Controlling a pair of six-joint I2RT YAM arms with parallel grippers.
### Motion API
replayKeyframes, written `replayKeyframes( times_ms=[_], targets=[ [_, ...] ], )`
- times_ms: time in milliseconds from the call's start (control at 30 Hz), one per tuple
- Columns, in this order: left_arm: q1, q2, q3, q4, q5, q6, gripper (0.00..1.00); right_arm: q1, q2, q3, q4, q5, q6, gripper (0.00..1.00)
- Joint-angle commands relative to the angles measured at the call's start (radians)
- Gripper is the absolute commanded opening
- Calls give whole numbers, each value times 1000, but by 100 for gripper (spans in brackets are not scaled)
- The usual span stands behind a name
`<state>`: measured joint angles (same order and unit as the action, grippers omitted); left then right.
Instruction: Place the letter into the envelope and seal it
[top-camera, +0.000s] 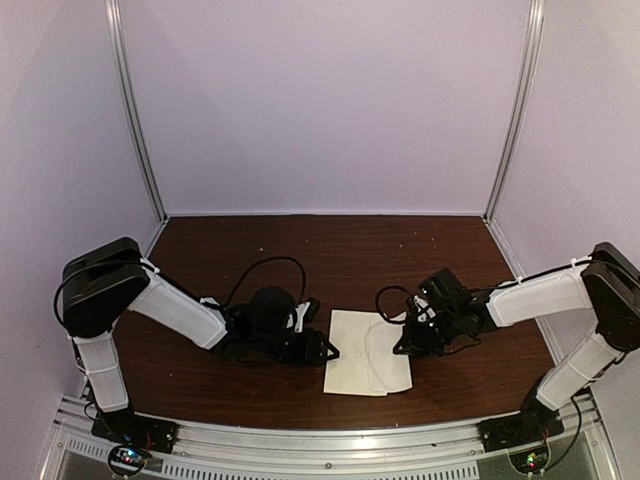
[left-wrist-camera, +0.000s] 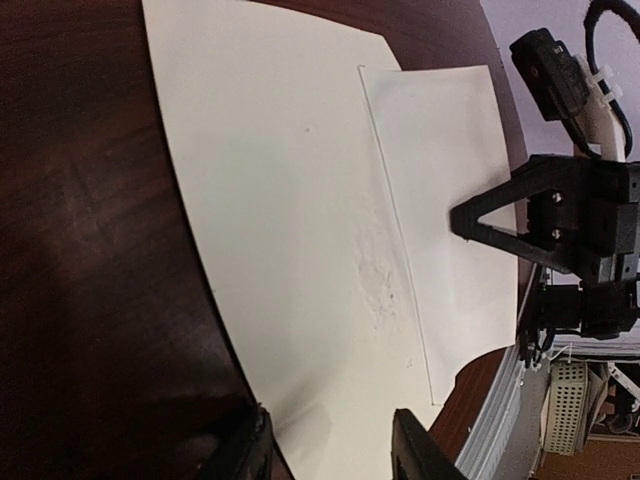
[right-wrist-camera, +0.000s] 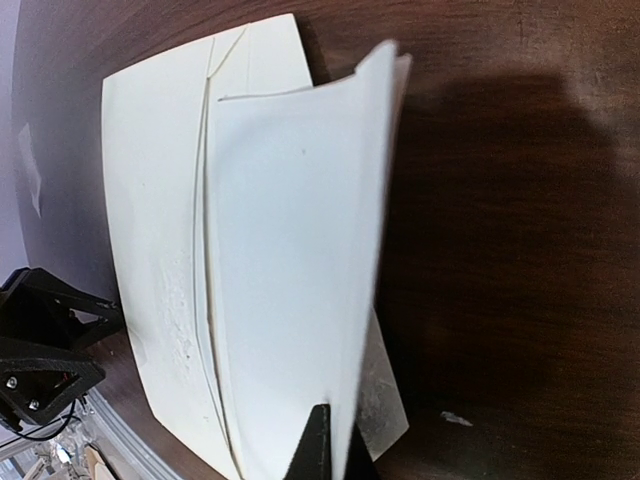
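Grips the letter (right-wrist-camera: 290, 250) with the right gripper (right-wrist-camera: 335, 452), jaws clenched on the sheet's right edge. Holds that edge raised and bowed off the wood, with the opposite edge down on the envelope (right-wrist-camera: 150, 200). Shows the letter as the whiter of the two papers, overlapping the right part of the cream envelope.

Holds the left gripper (left-wrist-camera: 330, 450) partly open, low at the envelope's left edge. Shows a strip of that edge between the two fingers. Cannot tell whether touching the paper or just above it.

Finds the envelope lying flat on the bench (top-camera: 430, 260), about midway between the left and right edges. Sits close to the front edge and well apart from the back corners. Sets the two grippers facing each other across the paper, left one at its left side, right one at its right side, both arms reaching in low from the front corners.
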<state>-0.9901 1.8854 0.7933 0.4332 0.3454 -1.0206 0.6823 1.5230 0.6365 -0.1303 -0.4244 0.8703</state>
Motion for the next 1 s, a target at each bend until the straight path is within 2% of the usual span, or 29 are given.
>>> replayKeyframes(
  times_ms=[0, 967],
  targets=[
    [-6, 21, 26, 26, 18, 0, 42, -5, 15, 25, 21, -7, -6, 0],
    [-7, 39, 44, 24, 31, 1, 41, -4, 61, 49, 76, -50, 7, 0]
  ],
)
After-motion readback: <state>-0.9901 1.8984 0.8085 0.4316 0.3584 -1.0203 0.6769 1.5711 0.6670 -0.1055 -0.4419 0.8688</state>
